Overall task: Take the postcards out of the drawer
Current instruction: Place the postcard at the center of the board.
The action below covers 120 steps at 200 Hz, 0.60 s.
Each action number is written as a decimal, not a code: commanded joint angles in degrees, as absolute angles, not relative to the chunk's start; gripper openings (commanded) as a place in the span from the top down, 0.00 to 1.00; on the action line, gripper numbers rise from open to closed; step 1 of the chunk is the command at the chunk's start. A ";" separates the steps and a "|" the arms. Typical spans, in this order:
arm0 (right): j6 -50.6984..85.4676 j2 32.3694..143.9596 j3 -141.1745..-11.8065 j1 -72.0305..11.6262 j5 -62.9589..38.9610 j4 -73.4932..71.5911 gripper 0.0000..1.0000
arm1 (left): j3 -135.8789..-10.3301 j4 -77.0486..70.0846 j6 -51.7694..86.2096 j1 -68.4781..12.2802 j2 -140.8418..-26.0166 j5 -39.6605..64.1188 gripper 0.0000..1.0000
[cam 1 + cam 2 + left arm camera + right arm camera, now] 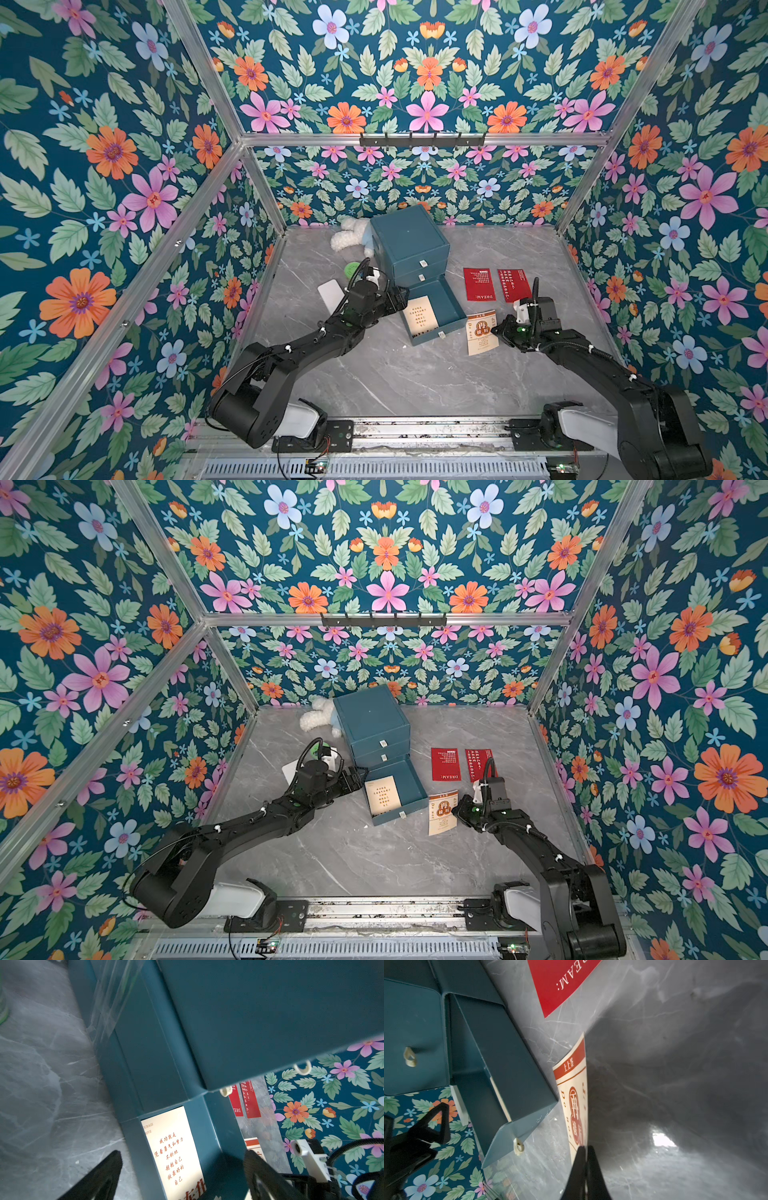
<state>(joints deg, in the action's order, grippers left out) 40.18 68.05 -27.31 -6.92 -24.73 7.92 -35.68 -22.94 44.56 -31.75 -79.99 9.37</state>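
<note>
Cream postcard (422,318) with orange-red characters lay flat on the floor of the pulled-out bottom drawer (453,309), just ahead of the left gripper (181,1153). That gripper's jaws stood wide apart and held nothing; the card showed between its two fingers in the left wrist view. Second cream postcard (576,1105), red-banded, was outside the drawer, pinched at one edge by the right gripper (584,1148), jaws closed tight on it, between that gripper and the drawer's side. Red DREAM postcard (478,284) and other red postcard (513,284) lay side by side on the grey table (395,374), beyond the right gripper, apart from it. Teal chest (409,241) stood close before the left gripper
</note>
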 commanded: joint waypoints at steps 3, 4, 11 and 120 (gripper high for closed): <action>35.75 70.15 -29.26 -6.86 -19.47 12.08 1.00 | -35.51 -24.04 44.41 -31.73 -79.61 9.05 0.06; 35.63 70.23 -29.35 -6.86 -19.27 12.28 1.00 | -35.51 -24.02 44.40 -31.73 -79.62 9.05 0.06; 34.65 70.73 -30.10 -6.86 -18.33 13.71 0.99 | -35.51 -23.99 44.22 -31.73 -79.48 9.01 0.06; 29.95 71.50 -37.68 -6.90 -8.59 23.45 0.58 | -35.24 -24.27 44.25 -31.73 -79.55 8.94 0.05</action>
<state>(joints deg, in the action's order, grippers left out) 31.14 72.25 -36.21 -6.83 -11.16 21.08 -35.33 -23.51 44.53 -31.75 -79.79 9.13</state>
